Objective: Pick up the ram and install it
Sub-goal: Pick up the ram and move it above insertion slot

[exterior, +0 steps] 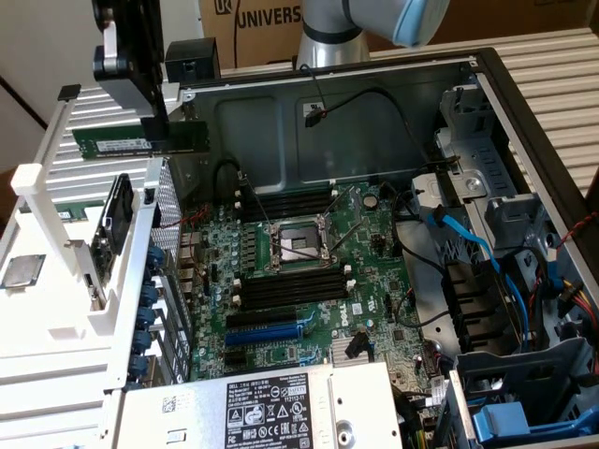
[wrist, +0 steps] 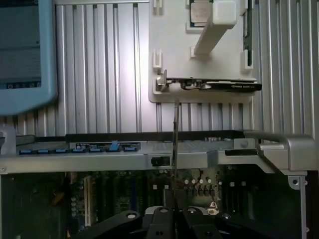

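Note:
My gripper (exterior: 161, 138) hangs high at the exterior view's upper left, above the edge of the open computer case. It is shut on the ram (exterior: 112, 142), a long, thin green board with a pale label, held level and clear of everything below. In the wrist view the ram (wrist: 175, 144) appears edge-on as a thin dark line rising from my black fingers (wrist: 162, 221), which pinch it on both sides. The motherboard's black memory slots (exterior: 292, 288) lie below and toward the exterior view's right, beside the CPU socket (exterior: 295, 245).
A white holder rack (exterior: 56, 281) on the exterior view's left carries a graphics card (exterior: 114, 224) and a CPU chip (exterior: 23, 271). The case rim (wrist: 149, 159) lies under the ram. A blue expansion slot (exterior: 267, 332), power supply (exterior: 271, 407) and cables (exterior: 468, 243) crowd the case.

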### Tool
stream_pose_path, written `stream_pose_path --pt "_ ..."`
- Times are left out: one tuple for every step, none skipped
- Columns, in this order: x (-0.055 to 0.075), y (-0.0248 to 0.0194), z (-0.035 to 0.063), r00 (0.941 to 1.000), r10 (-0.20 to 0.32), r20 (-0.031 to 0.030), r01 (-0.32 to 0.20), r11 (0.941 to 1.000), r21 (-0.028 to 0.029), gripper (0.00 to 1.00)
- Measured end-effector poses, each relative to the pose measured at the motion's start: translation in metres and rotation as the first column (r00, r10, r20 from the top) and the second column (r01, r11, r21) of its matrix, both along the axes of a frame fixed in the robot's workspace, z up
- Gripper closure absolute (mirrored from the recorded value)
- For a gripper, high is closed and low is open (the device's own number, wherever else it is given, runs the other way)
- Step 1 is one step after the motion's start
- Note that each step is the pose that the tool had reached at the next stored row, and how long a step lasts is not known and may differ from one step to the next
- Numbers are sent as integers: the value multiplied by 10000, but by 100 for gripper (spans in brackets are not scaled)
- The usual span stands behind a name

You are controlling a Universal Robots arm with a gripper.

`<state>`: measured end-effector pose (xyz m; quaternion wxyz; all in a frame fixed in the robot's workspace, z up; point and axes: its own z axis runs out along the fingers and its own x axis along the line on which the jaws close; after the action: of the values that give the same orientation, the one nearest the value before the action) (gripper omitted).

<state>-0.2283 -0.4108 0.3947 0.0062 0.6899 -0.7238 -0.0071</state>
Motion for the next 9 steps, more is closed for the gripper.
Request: stream_pose_path --pt "45 0 0 10000 0 -1 0 10000 -7 87" --pt "92 0 0 10000 1 -1 -1 10000 -12 87" --pt "137 0 0 10000 2 0 -2 10000 -13 87" --pt "184 0 1 10000 2 0 -2 10000 -13 87" --pt "226 0 1 10000 4 -1 -4 10000 -13 87" --pt "276 0 1 10000 7 -1 -7 10000 -12 87" --pt "321 0 2 10000 9 -3 -9 10000 -14 87" --pt "365 0 1 10000 11 -4 -11 10000 -13 87" --pt "412 0 1 10000 11 -5 -11 10000 -13 87"
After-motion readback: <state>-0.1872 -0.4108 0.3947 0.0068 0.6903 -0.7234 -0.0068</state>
